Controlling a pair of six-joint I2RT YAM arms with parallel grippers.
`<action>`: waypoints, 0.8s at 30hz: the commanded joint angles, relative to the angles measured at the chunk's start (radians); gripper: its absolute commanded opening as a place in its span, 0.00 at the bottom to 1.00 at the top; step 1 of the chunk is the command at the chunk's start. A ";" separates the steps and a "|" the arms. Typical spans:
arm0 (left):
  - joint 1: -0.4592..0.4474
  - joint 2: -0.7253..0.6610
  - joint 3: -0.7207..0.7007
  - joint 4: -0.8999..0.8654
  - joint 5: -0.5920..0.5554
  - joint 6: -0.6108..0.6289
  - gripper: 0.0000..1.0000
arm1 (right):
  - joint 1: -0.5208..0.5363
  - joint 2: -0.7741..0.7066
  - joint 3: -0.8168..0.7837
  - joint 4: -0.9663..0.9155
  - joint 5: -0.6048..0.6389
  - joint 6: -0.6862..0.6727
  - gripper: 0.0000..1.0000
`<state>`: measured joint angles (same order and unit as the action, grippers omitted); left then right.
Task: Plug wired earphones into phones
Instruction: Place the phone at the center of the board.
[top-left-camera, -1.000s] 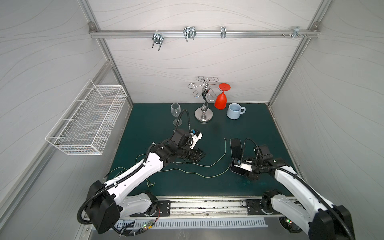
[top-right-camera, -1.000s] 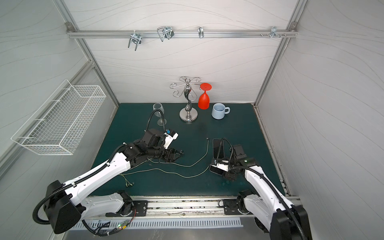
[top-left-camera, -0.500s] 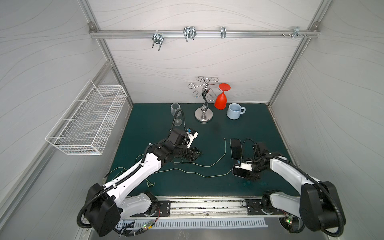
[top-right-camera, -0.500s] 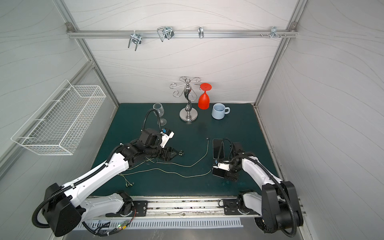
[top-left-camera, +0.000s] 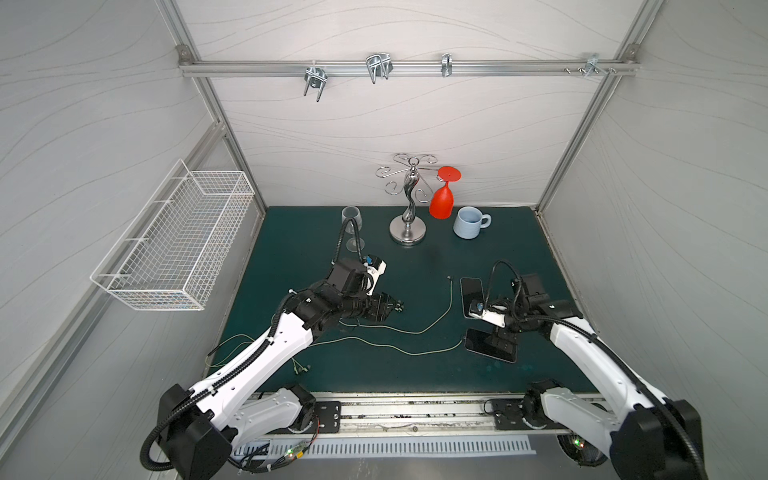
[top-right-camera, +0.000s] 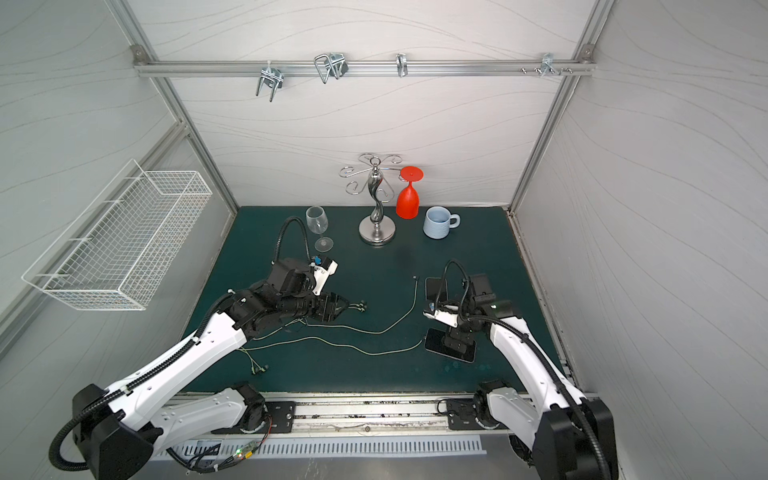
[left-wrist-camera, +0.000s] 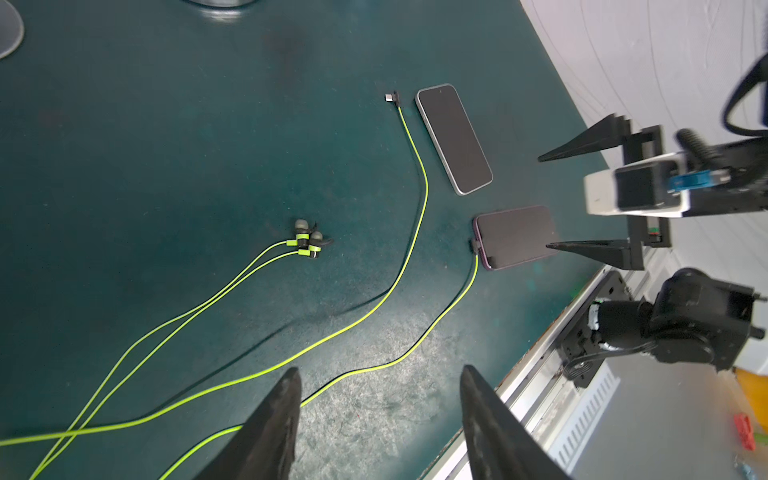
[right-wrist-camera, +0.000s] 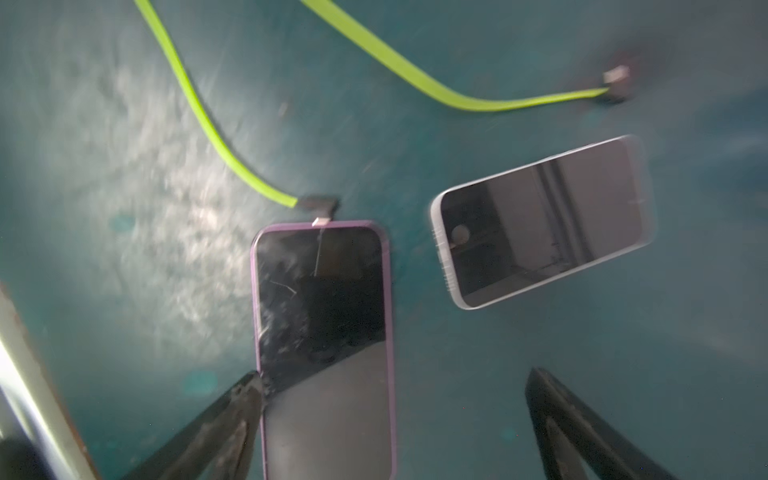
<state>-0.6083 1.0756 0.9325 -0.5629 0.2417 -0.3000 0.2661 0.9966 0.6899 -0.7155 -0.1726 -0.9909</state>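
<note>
Lying flat near the tabletop's (top-left-camera: 291, 249) right edge, two phones: purple-rimmed phone (right-wrist-camera: 324, 324) nearer the front edge, dark plug (right-wrist-camera: 320, 205) of one yellow-green cable (right-wrist-camera: 216, 137) seated in its short end; silver-rimmed phone (right-wrist-camera: 540, 224) just behind it, apart, with a loose plug (right-wrist-camera: 617, 85) beside it. Earbuds (left-wrist-camera: 307, 243) mid-tabletop. Right gripper (right-wrist-camera: 395, 376) spread wide over the purple-rimmed phone, gripping nothing, one fingertip at its long edge, contact unclear. Left gripper (left-wrist-camera: 380, 372) jaws apart, empty, above the cables

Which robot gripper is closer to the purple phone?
Right. The right gripper hangs over the purple phone; the left gripper is away across the mat, near the earbuds.
</note>
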 joint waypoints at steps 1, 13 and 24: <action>0.006 0.024 0.090 -0.032 -0.033 -0.060 0.61 | 0.019 -0.028 0.067 0.052 -0.026 0.269 0.99; -0.107 0.524 0.473 -0.139 -0.086 -0.080 0.53 | 0.011 0.003 0.341 -0.173 0.299 1.396 0.76; -0.223 1.062 0.959 -0.249 -0.155 -0.141 0.42 | -0.074 -0.136 0.308 -0.320 0.241 1.579 0.68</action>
<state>-0.8154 2.0731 1.7786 -0.7498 0.1318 -0.4061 0.1967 0.8783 1.0107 -0.9634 0.0887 0.4953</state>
